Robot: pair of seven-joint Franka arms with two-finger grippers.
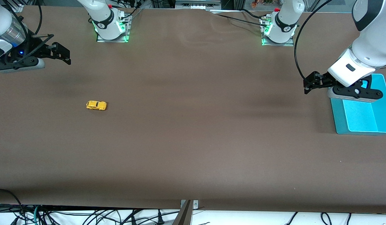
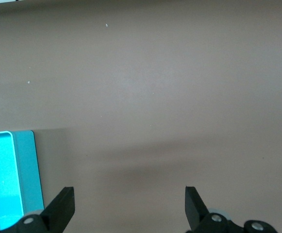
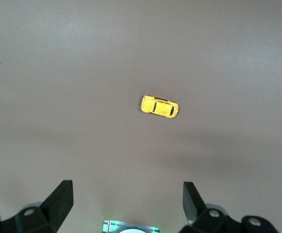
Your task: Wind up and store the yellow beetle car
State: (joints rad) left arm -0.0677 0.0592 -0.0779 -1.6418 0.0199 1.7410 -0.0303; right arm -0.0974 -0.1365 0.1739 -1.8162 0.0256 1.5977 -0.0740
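From my seat the table [image 1: 193, 140] reads as matt brown — smooth, paper-like. The yellow beetle car [image 1: 96, 105] looks glossy, painted; the teal tray [image 1: 338, 122] — smooth plastic, faintly shiny.

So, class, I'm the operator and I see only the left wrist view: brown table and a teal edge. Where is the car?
Observer: The yellow beetle car sits on its wheels on the brown table, toward the right arm's end.
Operator: Is either gripper holding it?
Observer: No. The right gripper is up in the air with its jaws open, and the right wrist view shows the car alone on the bare table, apart from the fingers.
Operator: And that teal edge?
Observer: It belongs to a teal tray at the left arm's end; the left gripper hangs open just off the tray's edge.
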